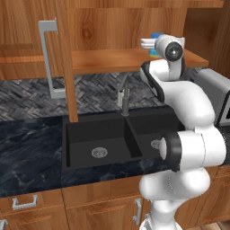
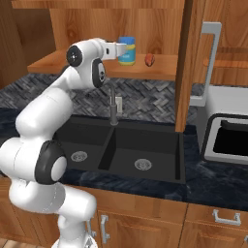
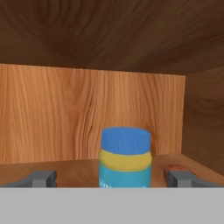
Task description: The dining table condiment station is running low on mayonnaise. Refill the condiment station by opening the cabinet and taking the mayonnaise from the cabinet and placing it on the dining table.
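Reaching into the open cabinet [image 2: 193, 63], the gripper [image 2: 117, 50] (jaws spread wide, empty) frames the mayonnaise [image 3: 125, 157] upright on the shelf, where an off-centre closing finger could topple it.

light: even, soft, kinda flat render | shadows: cabinet [image 3: 87, 39] ceiling above the pincer [image 3: 113, 178] goes dark | blur: slight softness, no glare

No legible text anywhere — the mayonnaise [image 3: 125, 159] label band reads as blur
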Available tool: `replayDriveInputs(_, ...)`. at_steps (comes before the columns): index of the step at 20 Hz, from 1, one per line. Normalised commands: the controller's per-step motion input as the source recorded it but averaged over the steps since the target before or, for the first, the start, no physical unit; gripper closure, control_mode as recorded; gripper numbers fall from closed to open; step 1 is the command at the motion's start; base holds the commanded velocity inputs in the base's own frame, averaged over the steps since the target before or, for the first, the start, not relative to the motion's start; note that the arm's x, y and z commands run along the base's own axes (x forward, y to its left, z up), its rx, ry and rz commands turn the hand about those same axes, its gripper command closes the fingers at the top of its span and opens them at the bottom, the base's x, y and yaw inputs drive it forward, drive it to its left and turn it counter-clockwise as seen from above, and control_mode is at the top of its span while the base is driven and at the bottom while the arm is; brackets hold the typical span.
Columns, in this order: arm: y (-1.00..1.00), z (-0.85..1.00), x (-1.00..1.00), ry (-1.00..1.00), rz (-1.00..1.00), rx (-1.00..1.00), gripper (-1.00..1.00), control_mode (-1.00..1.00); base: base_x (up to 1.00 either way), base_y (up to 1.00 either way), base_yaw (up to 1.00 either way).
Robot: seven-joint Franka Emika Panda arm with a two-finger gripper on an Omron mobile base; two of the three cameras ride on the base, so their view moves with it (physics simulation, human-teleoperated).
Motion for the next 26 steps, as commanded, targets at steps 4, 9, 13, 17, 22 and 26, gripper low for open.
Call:
replayDriveInputs(4, -0.15, 0.04, 0.53, 0.11, 0.0, 0.05, -1.0, -1.0, 0.0, 0.0, 0.0)
replayDriveInputs(9, -0.2, 0.27, 0.42, 0.08, 0.0, 0.02, -1.0, -1.0, 0.0, 0.0, 0.0)
replayDriveInputs(13, -0.13, -0.03, 0.13, -0.01, 0.0, 0.0, -1.0, -1.0, 0.0, 0.0, 0.0)
replayDriveInputs(17, -0.07, -0.09, 0.1, -0.02, 0.0, 0.0, -1.0, -1.0, 0.0, 0.0, 0.0)
replayDriveInputs(22, 0.0, -0.08, 0.24, 0.0, 0.0, 0.0, -1.0, -1.0, 0.0, 0.0, 0.0)
replayDriveInputs(26, -0.05, -0.1, 0.16, 0.0, 0.0, 0.0, -1.0, -1.0, 0.0, 0.0, 0.0)
